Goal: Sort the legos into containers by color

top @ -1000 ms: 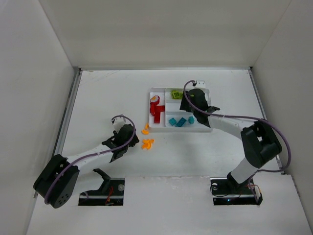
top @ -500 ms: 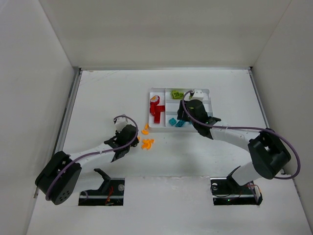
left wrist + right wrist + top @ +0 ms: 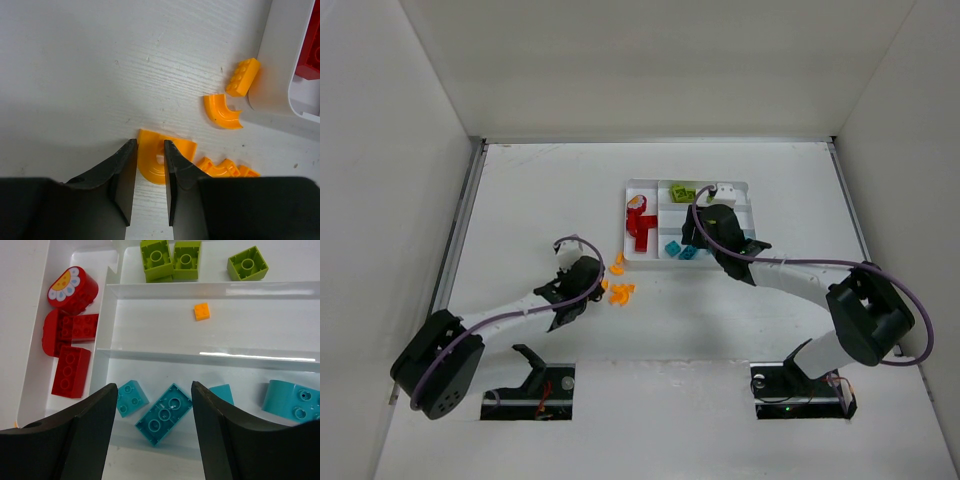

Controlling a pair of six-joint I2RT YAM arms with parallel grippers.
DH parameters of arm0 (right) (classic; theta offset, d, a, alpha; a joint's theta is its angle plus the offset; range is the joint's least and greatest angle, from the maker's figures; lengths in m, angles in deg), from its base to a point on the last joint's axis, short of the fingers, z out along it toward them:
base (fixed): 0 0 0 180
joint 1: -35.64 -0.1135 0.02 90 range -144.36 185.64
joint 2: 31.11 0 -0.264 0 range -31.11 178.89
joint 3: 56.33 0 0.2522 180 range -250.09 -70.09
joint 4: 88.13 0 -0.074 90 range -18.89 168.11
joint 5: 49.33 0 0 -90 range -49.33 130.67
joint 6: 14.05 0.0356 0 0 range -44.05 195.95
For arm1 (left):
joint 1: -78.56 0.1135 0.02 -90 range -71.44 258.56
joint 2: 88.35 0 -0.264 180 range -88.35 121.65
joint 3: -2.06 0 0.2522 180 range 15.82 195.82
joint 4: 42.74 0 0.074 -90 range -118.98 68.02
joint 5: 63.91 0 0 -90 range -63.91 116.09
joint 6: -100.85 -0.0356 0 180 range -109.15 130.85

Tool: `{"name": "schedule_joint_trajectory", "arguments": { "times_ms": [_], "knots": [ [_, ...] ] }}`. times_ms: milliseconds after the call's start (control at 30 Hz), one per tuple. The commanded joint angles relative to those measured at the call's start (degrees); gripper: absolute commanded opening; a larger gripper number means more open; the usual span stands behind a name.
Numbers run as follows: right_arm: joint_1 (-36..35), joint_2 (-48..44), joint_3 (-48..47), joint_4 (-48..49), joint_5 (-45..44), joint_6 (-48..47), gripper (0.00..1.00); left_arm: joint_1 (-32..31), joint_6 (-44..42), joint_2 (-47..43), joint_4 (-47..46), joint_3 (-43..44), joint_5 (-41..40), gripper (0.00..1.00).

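Logging for you: left gripper (image 3: 149, 150), jaws narrow astride an orange lego (image 3: 181, 150) for pickup, grip unconfirmed; right gripper (image 3: 155, 390) gaping, empty, above the tray (image 3: 150, 288).

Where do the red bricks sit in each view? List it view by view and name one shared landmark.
Top external: red bricks in the tray's left section, mid-frame.
Left wrist: red bricks cropped at the top right edge.
Right wrist: red bricks at left.
Shared landmark: the white tray wall beside them.
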Motion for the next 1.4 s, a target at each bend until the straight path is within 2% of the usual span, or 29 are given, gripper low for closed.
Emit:
{"name": "schedule_joint_trajectory", "arguments": {
  "times_ms": [0, 133, 467, 667, 1100, 1300, 1367],
  "knots": [
    [-0.6, -0.9, 0.6, 3.3, -0.2, 0.7, 0.66, -0.1, 0.4, -1.0, 4.5, 0.7, -0.5, 0.14],
    [-0.6, -0.8, 0.7, 3.3, -0.2, 0.7, 0.67, -0.3, 1.7, -2.7, 6.3, 0.4, -2.6, 0.24],
    [-0.6, 0.0, 0.3, 3.2, 0.7, 0.6, 0.67, 0.5, 4.5, -8.1, 5.5, -2.8, -3.9, 0.33],
    [-0.8, -0.2, 0.4, 3.2, 0.7, 0.6, 0.67, 1.2, 4.8, -6.3, 6.1, -2.1, -3.4, 0.21],
    [-1.5, -3.4, 1.2, 3.3, 0.7, 0.8, 0.67, 0.3, 4.1, 0.9, 4.8, 0.1, -3.2, 0.12],
    [-1.7, -8.6, 3.1, 3.9, -0.3, 0.9, 0.66, 0.3, 3.0, -4.8, 5.9, 0.1, -4.4, 0.02],
    [-1.7, -11.5, 4.7, 5.5, -1.1, 1.1, 0.6, 0.4, 2.4, -8.2, 7.0, 1.0, -4.8, 0.01]
  ]
}}
